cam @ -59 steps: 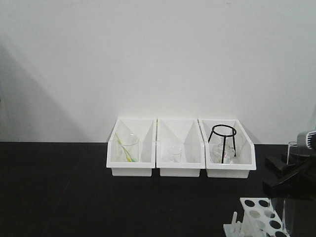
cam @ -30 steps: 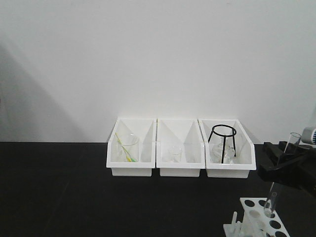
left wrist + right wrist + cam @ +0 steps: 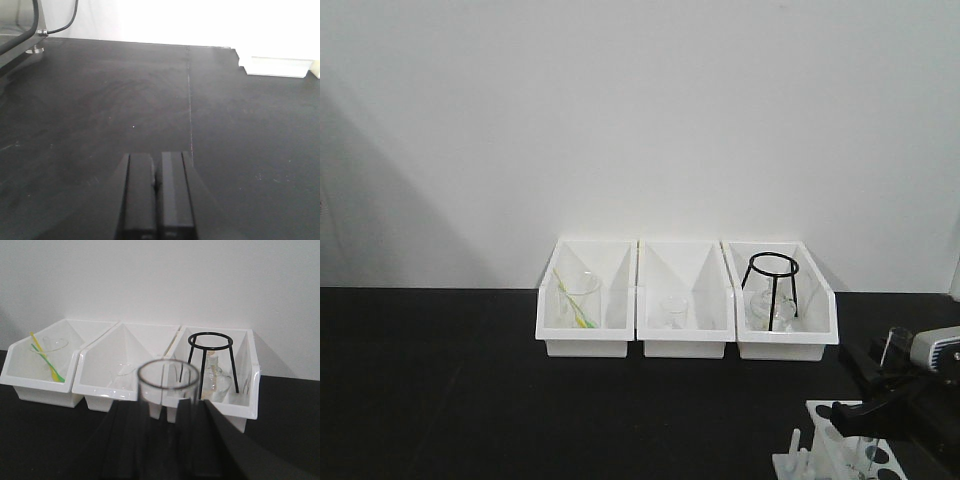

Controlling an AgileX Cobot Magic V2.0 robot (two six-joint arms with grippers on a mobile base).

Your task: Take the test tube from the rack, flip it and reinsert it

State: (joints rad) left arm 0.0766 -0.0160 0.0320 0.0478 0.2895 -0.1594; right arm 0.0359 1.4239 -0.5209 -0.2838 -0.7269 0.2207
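The white rack (image 3: 832, 440) stands at the bottom right of the front view, partly cut off by the frame edge. My right gripper (image 3: 876, 402) hangs just over its far right side, shut on a clear test tube (image 3: 896, 345) that is held nearly upright with its open mouth up. The tube's lower end shows below the fingers at the rack's top plate. In the right wrist view the tube's round open mouth (image 3: 168, 376) sits between the dark fingers of the right gripper (image 3: 168, 412). My left gripper (image 3: 157, 185) is shut and empty above the black table.
Three white open-front bins (image 3: 685, 345) stand in a row against the back wall. The left one holds a beaker with green and yellow sticks (image 3: 577, 300), the right one a black tripod stand (image 3: 771, 285). A bin corner (image 3: 275, 66) shows in the left wrist view.
My right gripper has come down and nearer the rack with the test tube. The tube was tilted and higher above the rack; now it is lower and nearly upright.
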